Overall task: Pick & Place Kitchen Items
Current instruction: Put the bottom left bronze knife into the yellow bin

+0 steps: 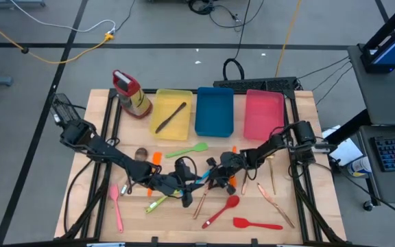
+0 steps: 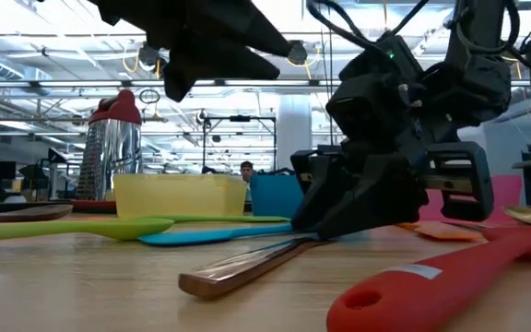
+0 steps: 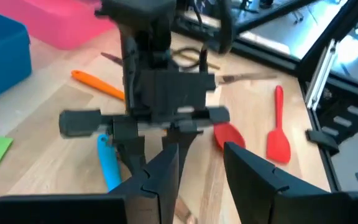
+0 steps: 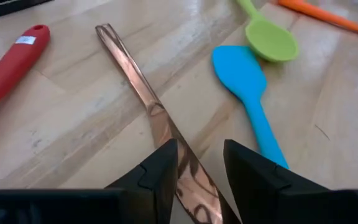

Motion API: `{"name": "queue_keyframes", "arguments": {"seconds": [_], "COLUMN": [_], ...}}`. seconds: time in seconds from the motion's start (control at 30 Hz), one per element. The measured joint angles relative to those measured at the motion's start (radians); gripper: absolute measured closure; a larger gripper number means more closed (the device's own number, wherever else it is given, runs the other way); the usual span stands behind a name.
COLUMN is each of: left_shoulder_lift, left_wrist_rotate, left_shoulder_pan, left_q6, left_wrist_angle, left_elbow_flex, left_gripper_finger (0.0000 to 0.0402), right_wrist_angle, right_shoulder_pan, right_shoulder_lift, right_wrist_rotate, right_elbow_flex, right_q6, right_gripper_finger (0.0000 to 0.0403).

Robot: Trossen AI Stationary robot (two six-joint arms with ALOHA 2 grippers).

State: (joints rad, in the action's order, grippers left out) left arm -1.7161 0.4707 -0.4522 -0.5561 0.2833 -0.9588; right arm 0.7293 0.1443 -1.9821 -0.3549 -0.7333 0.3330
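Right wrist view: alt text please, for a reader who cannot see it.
The right gripper sits partly closed, its dark fingers either side of a copper utensil lying on the wooden table. Beside it lie a blue spatula, a green spoon and a red handle.

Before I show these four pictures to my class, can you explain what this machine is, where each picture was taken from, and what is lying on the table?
It is a robot with two dark jointed arms at a pale wooden table. One picture looks straight down, one looks level across the tabletop, and one comes from each wrist.

At the back stand a yellow tray, a blue tray, a pink tray and a red-capped grater. Scattered in front are slim utensils, among them a light green plastic spoon, a red spatula and a pink spoon.

Both grippers meet mid-table. The right gripper is partly closed, its fingers either side of a copper-coloured metal utensil beside a blue spatula. The left gripper is open and holds nothing.
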Motion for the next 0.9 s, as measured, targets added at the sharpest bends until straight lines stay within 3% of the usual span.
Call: {"name": "queue_keyframes", "arguments": {"seconds": [0.27,0.5,0.9], "left_shoulder_lift": [0.0,0.0,-0.049], "left_wrist_rotate": [-0.046,-0.126,-0.132], "left_shoulder_pan": [-0.002,-0.014,-0.098], "left_q6": [-0.007,-0.038,-0.113], "left_wrist_angle": [-0.053,-0.064,-0.089], "left_elbow_flex": [0.0,0.0,0.001], "left_gripper_finger": [0.0268,0.0268,0.0268], "right_wrist_angle": [-0.021,-0.025,-0.026], "right_shoulder_pan": [0.063,0.152,0.261], "right_shoulder_lift": [0.002,0.0,-0.002], "right_wrist_rotate": [0.161,0.33,0.545], "right_elbow_flex": [0.0,0.001,0.003], "right_q6": [-0.024,-0.148,-0.348], "right_gripper_finger": [0.0276,0.0276,0.0276]}}
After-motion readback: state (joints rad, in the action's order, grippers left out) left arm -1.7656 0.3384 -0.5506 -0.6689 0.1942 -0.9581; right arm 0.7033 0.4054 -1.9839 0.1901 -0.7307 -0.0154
